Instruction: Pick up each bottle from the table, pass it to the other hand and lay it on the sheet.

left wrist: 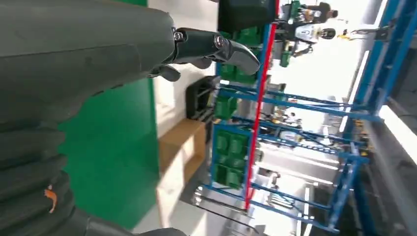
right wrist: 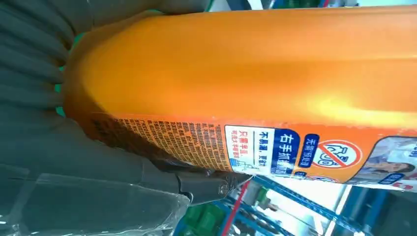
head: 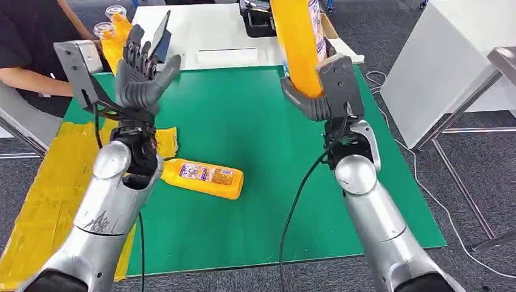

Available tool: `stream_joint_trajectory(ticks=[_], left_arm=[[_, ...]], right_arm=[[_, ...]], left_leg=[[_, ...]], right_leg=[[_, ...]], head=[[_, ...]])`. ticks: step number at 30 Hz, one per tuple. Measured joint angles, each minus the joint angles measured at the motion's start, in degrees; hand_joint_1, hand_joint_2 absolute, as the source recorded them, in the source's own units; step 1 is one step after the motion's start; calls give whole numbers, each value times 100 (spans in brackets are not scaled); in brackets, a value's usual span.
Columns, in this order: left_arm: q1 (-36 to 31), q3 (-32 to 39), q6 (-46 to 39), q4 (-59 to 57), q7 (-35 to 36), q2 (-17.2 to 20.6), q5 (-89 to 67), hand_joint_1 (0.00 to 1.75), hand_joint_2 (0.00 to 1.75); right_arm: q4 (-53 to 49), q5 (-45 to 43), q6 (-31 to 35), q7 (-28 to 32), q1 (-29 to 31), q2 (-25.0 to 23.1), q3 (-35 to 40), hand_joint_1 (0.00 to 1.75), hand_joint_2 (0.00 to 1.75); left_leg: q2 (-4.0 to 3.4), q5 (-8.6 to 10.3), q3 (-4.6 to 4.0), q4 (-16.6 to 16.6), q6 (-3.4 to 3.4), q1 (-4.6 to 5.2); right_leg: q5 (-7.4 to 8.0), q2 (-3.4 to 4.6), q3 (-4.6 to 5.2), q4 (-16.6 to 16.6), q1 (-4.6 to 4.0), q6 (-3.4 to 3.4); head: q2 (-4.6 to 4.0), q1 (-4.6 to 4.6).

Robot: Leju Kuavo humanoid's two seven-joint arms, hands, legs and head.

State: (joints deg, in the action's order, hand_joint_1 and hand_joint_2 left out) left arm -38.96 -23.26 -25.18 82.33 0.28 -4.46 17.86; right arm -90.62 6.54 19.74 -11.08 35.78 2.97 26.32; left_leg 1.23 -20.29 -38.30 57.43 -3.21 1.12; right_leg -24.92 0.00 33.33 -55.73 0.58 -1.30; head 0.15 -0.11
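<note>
My right hand is raised over the green mat's right half and grips the lower end of an upright orange bottle. The right wrist view shows that bottle close up, with its label and my fingers wrapped around it. My left hand is raised on the left with its fingers spread and nothing in it; its fingers show in the left wrist view too. A second orange bottle lies on its side on the mat near my left forearm. A yellow sheet covers the table's left side.
Two more orange bottles stand at the back left beside a person's arm. A white table with a dark object lies behind the mat. A white panel and a cable on the floor are to the right.
</note>
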Motion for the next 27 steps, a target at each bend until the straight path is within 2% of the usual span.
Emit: stream_joint_trajectory(ticks=[7, 27], left_arm=[[157, -369, 100, -35, 22, -131, -48, 0, 175], [316, -784, 253, 125, 142, -367, 153, 0, 175]], right_arm=[[-118, 68, 129, -4, -157, 221, 9, 175, 175], [-251, 131, 485, 243, -688, 371, -416, 175, 175]], left_leg=[[-4, -1, 0, 0, 0, 1], [0, -2, -2, -1, 1, -1]], right_leg=[[0, 0, 0, 0, 0, 0], [0, -1, 3, 0, -1, 0]], head=[[0, -2], [0, 0]])
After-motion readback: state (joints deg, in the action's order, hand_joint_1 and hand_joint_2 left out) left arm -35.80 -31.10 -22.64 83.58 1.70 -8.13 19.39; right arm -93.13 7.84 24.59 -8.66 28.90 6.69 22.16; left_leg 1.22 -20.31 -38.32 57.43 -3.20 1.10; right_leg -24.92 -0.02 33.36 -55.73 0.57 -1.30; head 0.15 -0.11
